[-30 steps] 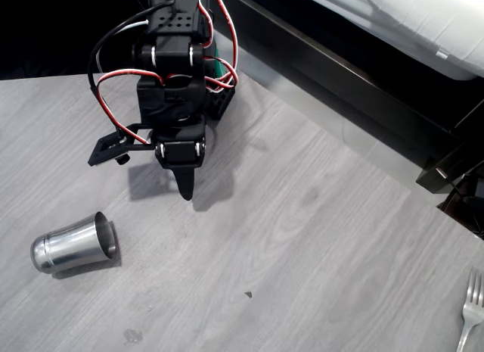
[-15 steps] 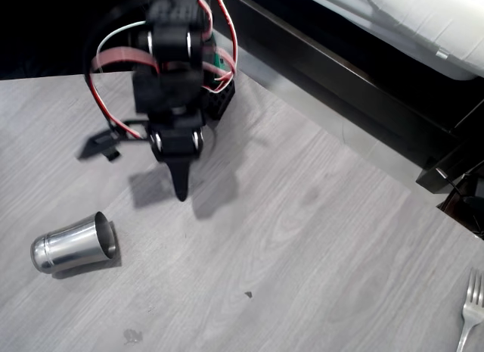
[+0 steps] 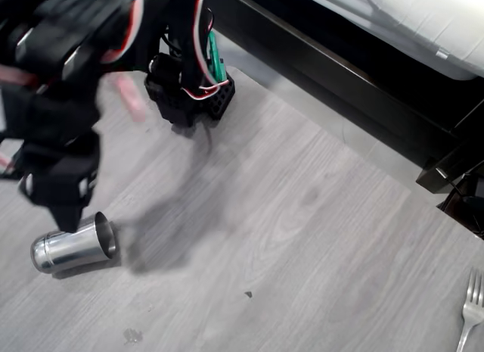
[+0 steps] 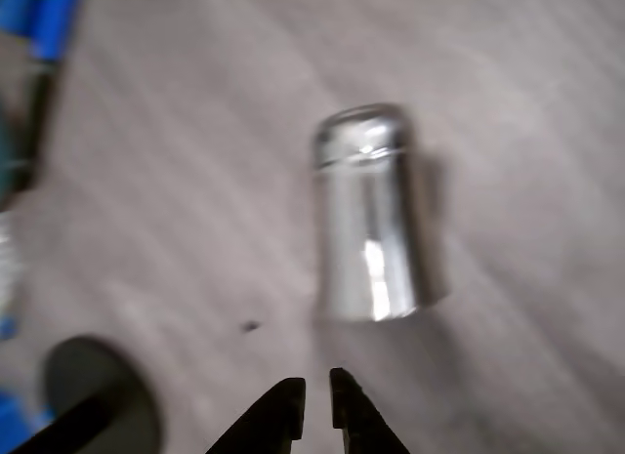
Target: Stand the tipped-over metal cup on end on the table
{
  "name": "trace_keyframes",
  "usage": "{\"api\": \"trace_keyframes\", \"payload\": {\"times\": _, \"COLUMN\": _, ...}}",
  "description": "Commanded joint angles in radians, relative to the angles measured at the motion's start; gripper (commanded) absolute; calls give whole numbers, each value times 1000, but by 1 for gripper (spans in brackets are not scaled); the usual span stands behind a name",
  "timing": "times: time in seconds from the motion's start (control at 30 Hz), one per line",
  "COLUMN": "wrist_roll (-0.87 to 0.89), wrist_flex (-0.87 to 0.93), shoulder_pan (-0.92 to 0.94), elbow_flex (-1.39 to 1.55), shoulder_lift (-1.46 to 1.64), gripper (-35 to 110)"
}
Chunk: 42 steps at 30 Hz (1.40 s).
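The small shiny steel cup (image 3: 72, 247) lies tipped on the grey wood-grain table (image 3: 302, 238). The black two-finger gripper (image 4: 316, 403) hovers near its rim, fingers nearly pressed together.

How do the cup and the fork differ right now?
The cup is a stubby tapered tumbler; the fork is a thin flat utensil with tines. The cup lies on its side at the left of the table in the overhead view, close under the gripper; the fork lies at the far right edge, partly cut off. Both are shiny silver metal.
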Motion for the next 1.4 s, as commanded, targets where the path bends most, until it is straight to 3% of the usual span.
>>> {"api": "trace_keyframes", "payload": {"times": 0.0, "wrist_roll": -81, "wrist_flex": -5, "shoulder_pan": 61, "elbow_flex": -49, "shoulder_lift": -64, "gripper": 13}}
{"api": "trace_keyframes", "payload": {"times": 0.33, "wrist_roll": -221, "wrist_flex": 28, "shoulder_pan": 160, "elbow_flex": -152, "shoulder_lift": -120, "gripper": 35}}
{"api": "trace_keyframes", "payload": {"times": 0.57, "wrist_roll": -344, "wrist_flex": 17, "shoulder_pan": 221, "elbow_flex": -152, "shoulder_lift": -249, "gripper": 35}}
{"api": "trace_keyframes", "payload": {"times": 1.37, "wrist_roll": -321, "wrist_flex": -101, "shoulder_pan": 195, "elbow_flex": -278, "shoulder_lift": -601, "gripper": 33}}
